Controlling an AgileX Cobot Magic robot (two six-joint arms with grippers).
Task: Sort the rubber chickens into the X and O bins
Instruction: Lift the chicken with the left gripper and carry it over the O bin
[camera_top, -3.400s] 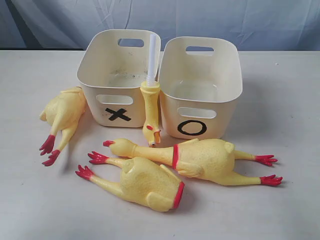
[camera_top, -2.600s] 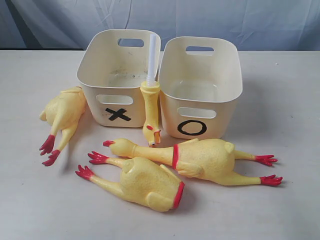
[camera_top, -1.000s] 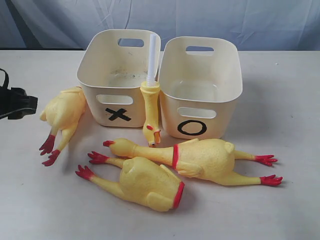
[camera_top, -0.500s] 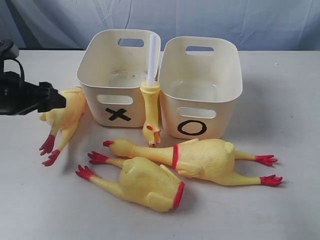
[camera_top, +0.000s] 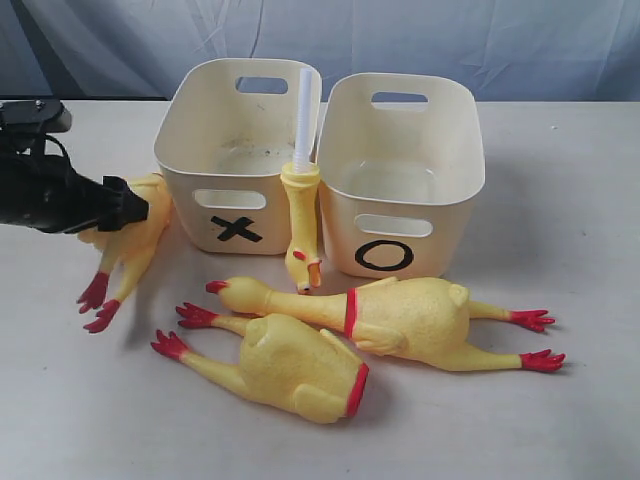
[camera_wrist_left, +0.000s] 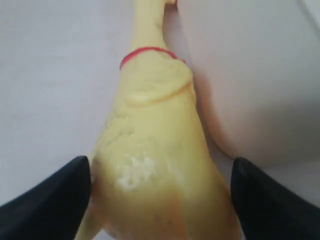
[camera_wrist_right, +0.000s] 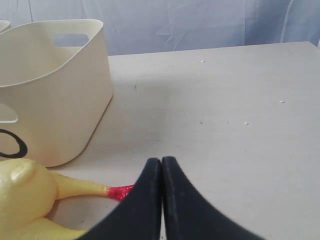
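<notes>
Left gripper (camera_wrist_left: 161, 167) open, jaws straddling leftmost chicken (camera_wrist_left: 152, 100) beside X bin (camera_top: 200, 150); right gripper (camera_wrist_right: 161, 165) closed, empty, above counter (camera_wrist_right: 225, 125).

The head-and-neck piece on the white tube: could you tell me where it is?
In the exterior view the head-and-neck piece leans head-down at centre, between the X bin and the O bin.

X bin (camera_top: 200, 226) wall crowds leftmost chicken (camera_top: 138, 240); right tabletop (camera_top: 565, 200) open

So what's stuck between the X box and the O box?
A chicken head on a white tube, beak down, shown in the exterior view.
</notes>
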